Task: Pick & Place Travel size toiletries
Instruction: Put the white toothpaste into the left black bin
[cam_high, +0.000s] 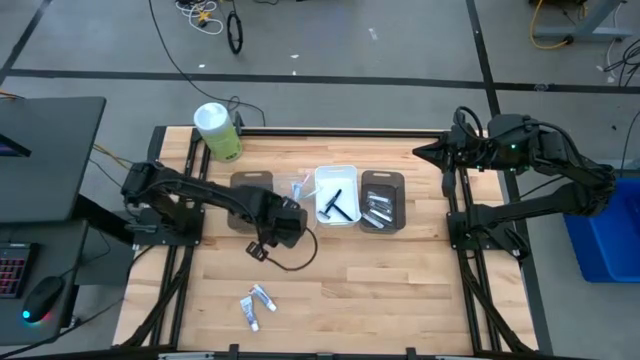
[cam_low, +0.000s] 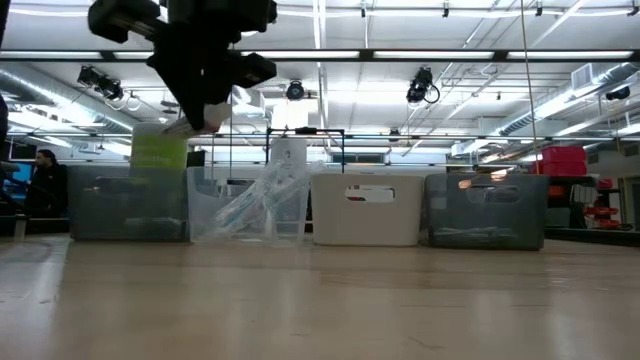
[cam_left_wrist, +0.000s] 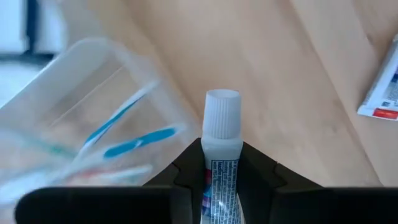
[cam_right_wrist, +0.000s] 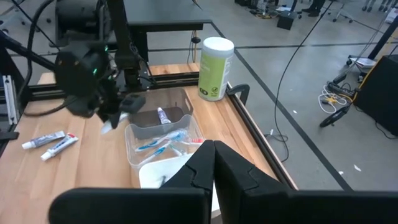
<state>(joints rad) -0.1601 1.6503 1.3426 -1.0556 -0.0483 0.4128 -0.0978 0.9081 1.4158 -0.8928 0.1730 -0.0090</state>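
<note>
A mini toothpaste tube (cam_left_wrist: 220, 155) is pinched between the two dark fingers of the left claw (cam_left_wrist: 221, 180), which is closed down on the tube's body so that the white cap projects forward and clear of the grip; held this way, the tube can be dropped cap-first or laid flat without the fingers fouling a tray wall. In the high view the left claw (cam_high: 272, 225) is carried above the table (cam_high: 400, 290), just in front of the row of trays, near the dark tray (cam_high: 250, 185) at the left end and the clear tray (cam_high: 298, 188) beside it. The clear tray (cam_left_wrist: 81, 118) is seen to hold blue-white toothbrushes (cam_left_wrist: 134, 140), and a toothpaste tube already lies in the dark tray (cam_right_wrist: 163, 115), so the sorting appears to be by kind, and the held tube is judged to be meant for the dark tray. Black razors (cam_high: 334, 203) lie in the white tray (cam_high: 337, 172), and small silvery tubes (cam_high: 377, 210) in the dark tray at the right end (cam_high: 383, 180). Two more toothpaste tubes (cam_high: 256, 304) are left on the table near its front edge, well apart from the trays, so the task is judged unfinished. The right claw (cam_right_wrist: 214, 162) is shut on nothing and is parked over the table's right rear corner, where it waits out of the way. A green-white canister (cam_high: 217, 131) stands at the left rear corner.
</note>
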